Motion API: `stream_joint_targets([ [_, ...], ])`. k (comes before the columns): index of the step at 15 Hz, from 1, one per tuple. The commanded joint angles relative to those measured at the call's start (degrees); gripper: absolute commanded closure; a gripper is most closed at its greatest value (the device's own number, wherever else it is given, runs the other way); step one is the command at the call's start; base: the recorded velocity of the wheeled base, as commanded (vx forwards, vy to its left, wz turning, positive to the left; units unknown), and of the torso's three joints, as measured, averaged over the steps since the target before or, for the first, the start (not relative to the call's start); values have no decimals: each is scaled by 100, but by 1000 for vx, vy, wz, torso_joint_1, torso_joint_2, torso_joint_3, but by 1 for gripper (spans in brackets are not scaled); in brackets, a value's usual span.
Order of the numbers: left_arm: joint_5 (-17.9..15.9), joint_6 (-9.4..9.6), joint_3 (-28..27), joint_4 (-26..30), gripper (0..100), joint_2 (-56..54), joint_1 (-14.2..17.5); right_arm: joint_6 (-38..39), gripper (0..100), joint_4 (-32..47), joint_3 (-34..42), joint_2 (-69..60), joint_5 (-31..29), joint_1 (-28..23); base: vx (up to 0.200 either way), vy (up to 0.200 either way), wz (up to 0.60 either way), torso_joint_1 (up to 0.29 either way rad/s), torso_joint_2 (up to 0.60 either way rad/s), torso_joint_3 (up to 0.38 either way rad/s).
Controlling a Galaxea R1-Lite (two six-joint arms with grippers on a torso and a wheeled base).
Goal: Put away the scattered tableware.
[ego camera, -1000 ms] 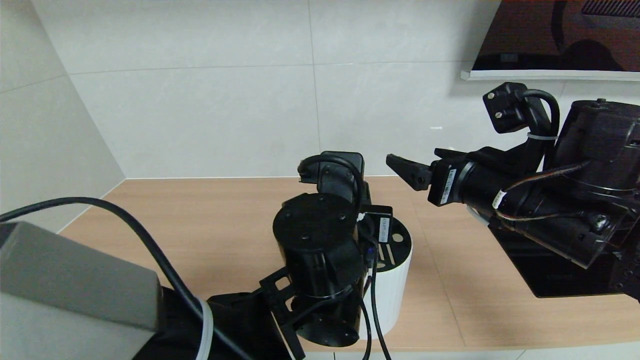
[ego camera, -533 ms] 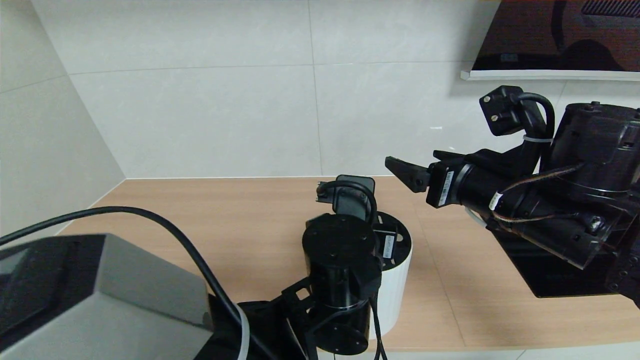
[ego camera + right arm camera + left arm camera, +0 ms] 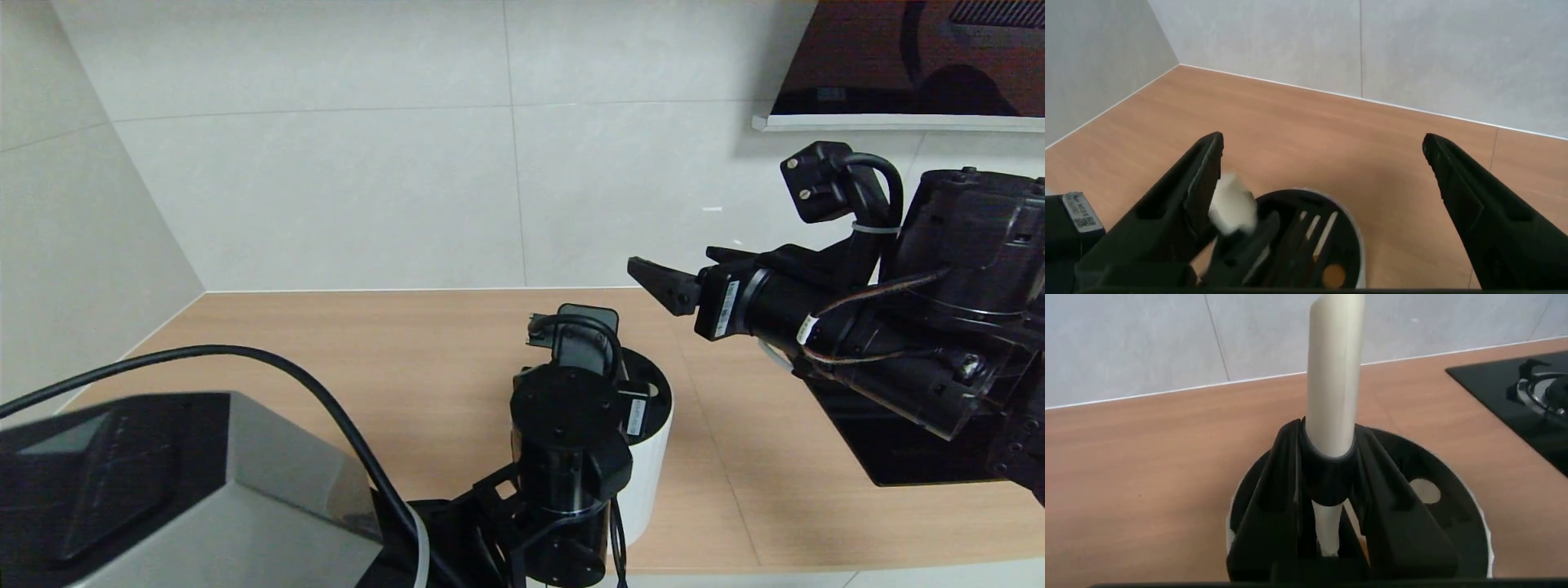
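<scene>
Now the left tool [image 3: 1329, 469], pinching a utensil [image 3: 1335, 367], has lowered at the holder [image 3: 653, 457] at the front edge of the surface [image 3: 326, 351], so insertion looks under way; the right tool [image 3: 1323, 155] is spread.

I'm seeing left arm [image 3: 563, 416] blocking most of white holder [image 3: 653, 465] in head view. Cream handle [image 3: 1333, 376] running off picture edge in left wrist view; I'm not making out its lower end or which utensil. Stove [image 3: 1535, 416] getting cut by edge.
</scene>
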Motion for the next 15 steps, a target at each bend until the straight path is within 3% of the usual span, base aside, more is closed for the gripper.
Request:
stream_joint_targets([
  [1, 3, -10, -8, 0, 0, -3, -1, -3, 0, -3, 0, 7, -1, 3, 0, 0, 0, 0, 0, 0],
  [6, 12, -10, 19, 0, 0, -152, -1, 6, 0, -3, 0, 7, -1, 3, 0, 0, 0, 0, 0, 0],
  [11, -111, -10, 423, 387, 0, -1664, 70, -3, 0, 6, -9, -54, -10, -146, 0, 0, 0, 0, 0, 0],
  [15, -401, -10, 915, 835, 0, -3132, 175, 6, 0, -38, 184, -248, -27, -894, 0, 0, 0, 0, 0, 0],
])
